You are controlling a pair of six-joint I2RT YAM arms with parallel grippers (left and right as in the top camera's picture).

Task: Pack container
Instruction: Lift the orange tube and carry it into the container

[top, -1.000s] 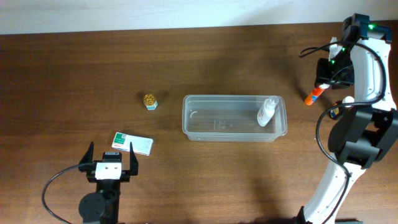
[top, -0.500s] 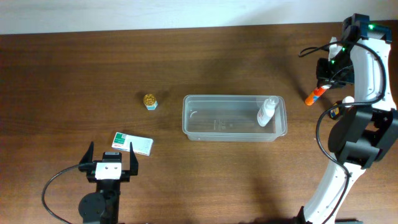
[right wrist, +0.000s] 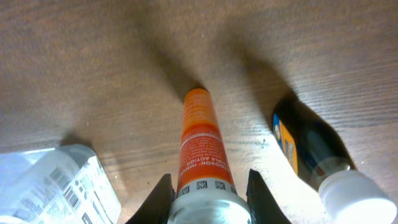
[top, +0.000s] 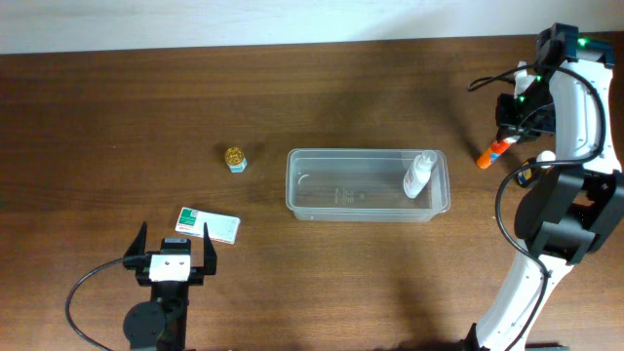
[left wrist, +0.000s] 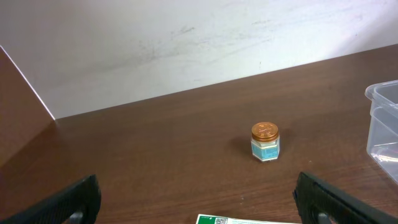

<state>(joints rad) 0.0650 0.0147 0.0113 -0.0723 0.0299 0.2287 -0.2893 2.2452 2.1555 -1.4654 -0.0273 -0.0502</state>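
The clear container [top: 322, 185] sits mid-table with a small white bottle [top: 419, 175] standing in its right end. My right gripper [top: 507, 138] is to the container's right and is shut on an orange tube [top: 491, 151]. In the right wrist view the tube [right wrist: 200, 140] sits between the jaws [right wrist: 208, 193], orange end pointing at the table. My left gripper [top: 174, 255] is open and empty at the front left, just short of a green-and-white box [top: 208, 225]. The container's corner shows in the left wrist view [left wrist: 384, 121].
A small gold-lidded jar [top: 235, 158] stands left of the container and also shows in the left wrist view [left wrist: 265, 141]. A dark bottle with a white cap [right wrist: 314, 158] stands on the table beside the tube. A white wall borders the far table edge.
The orange tube in my right gripper has shifted slightly, its orange tip swinging a little. The left arm has not moved.
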